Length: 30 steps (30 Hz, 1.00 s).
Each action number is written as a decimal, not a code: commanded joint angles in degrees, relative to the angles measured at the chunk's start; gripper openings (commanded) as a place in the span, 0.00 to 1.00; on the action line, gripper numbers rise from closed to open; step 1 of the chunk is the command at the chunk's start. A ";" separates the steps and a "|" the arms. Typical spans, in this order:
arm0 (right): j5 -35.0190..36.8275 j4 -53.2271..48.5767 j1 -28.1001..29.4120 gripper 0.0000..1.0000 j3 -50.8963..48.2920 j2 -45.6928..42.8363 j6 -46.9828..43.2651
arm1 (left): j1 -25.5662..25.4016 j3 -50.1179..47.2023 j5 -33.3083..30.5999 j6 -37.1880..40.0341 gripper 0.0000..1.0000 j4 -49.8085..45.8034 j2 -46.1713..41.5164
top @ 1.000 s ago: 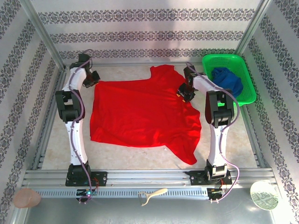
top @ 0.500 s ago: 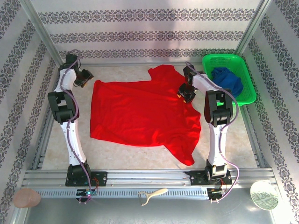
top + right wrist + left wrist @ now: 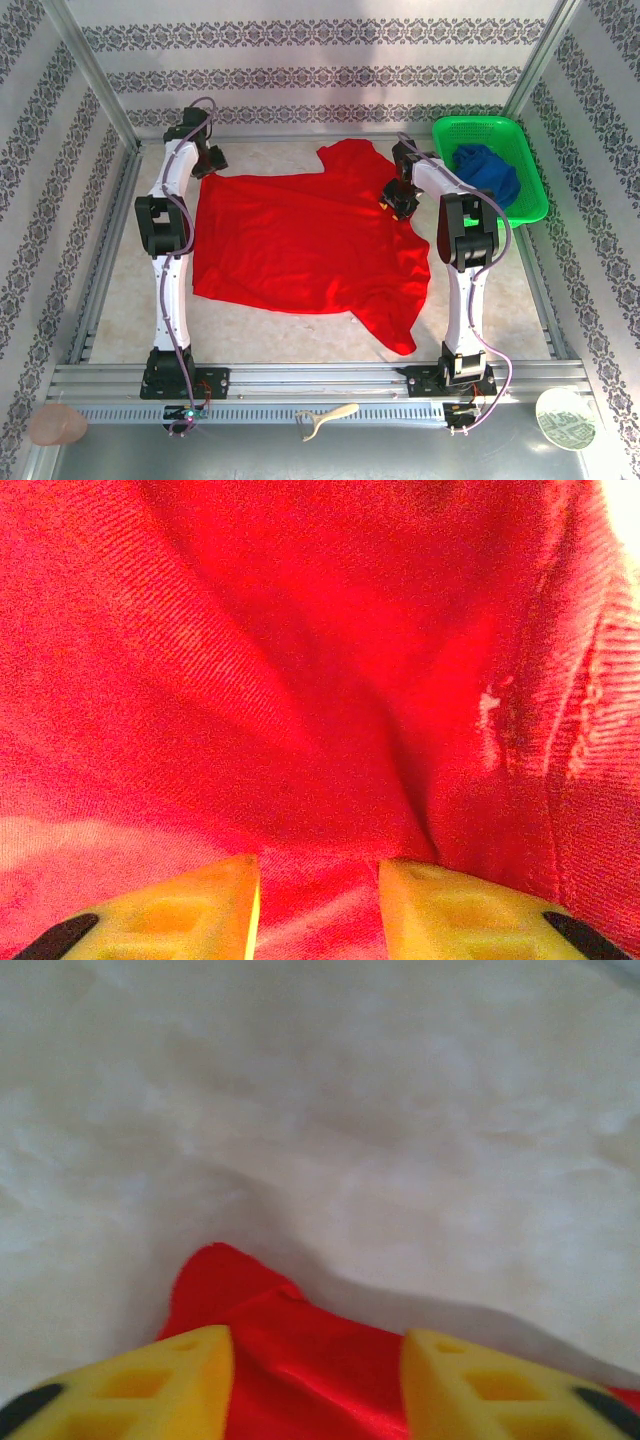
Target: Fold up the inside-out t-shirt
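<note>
Bright red t-shirt (image 3: 300,235), plain side up. Lies spread open and nearly flat across the middle of the top view, turned sideways, with its straight edge at centre left running top to bottom. Sticks one short sleeve toward top centre and the other down toward lower right, the latter slightly rumpled. Shows light wrinkles and a soft sheen across the body. In the left wrist view, comes up from the bottom edge as a glossy red corner (image 3: 235,1280) with a small raised fold at lower centre-left. Close up in the right wrist view (image 3: 300,680), shows ribbed weave, deep creases meeting at lower centre, and a stitched seam down the right side.
</note>
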 commanded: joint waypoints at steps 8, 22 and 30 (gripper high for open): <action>-0.37 0.19 -1.73 0.39 -0.08 -0.93 -1.10 | 1.95 3.54 5.11 -1.97 0.47 -2.44 -4.01; -5.77 6.34 1.31 0.38 11.76 0.51 -5.81 | -5.19 -21.39 13.45 -11.85 0.53 8.93 -13.10; -0.54 1.48 1.43 0.38 14.90 7.15 7.95 | -5.24 -14.94 12.00 -14.07 0.53 5.61 -5.90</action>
